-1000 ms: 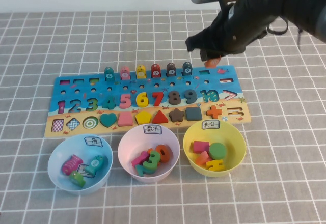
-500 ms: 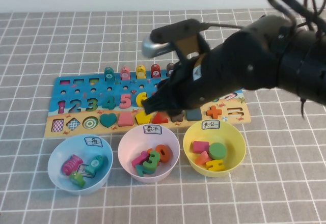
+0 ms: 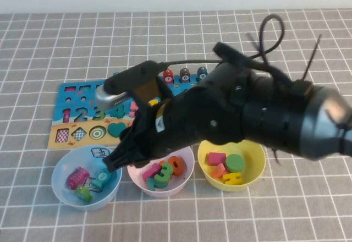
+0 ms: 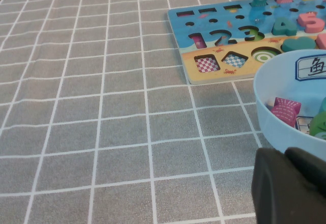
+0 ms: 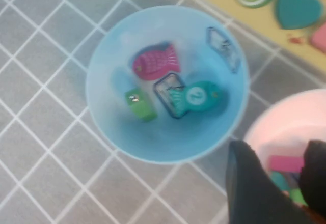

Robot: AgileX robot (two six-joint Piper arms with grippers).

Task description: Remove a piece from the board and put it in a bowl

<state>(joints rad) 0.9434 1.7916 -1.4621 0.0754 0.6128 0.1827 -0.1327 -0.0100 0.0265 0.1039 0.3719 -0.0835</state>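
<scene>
The blue puzzle board [image 3: 71, 137] lies behind three bowls: blue [image 3: 60, 181], pink [image 3: 187, 170] and yellow [image 3: 256, 154]. My right arm reaches across the board. My right gripper [image 3: 114, 164] hangs over the gap between the blue and pink bowls. In the right wrist view this gripper [image 5: 285, 183] is shut on a small orange-red piece [image 5: 311, 213], mostly hidden by the fingers. The blue bowl [image 5: 102, 81] holds a pink fish [image 5: 155, 61], a teal fish [image 5: 196, 96] and a green piece [image 5: 140, 104]. My left gripper [image 4: 286, 155] is shut and empty, low beside the blue bowl [image 4: 270, 112].
The pink bowl holds number pieces [image 3: 162, 173] and the yellow bowl holds shape pieces [image 3: 225, 168]. Fish pegs [image 3: 184, 76] stand along the board's far edge. My right arm hides the middle of the board. Checked grey cloth [image 4: 102, 107] lies to the left of the board.
My right arm has swung from above the board's far right corner down and left across the board. Its gripper now hangs by the blue bowl's right rim.
</scene>
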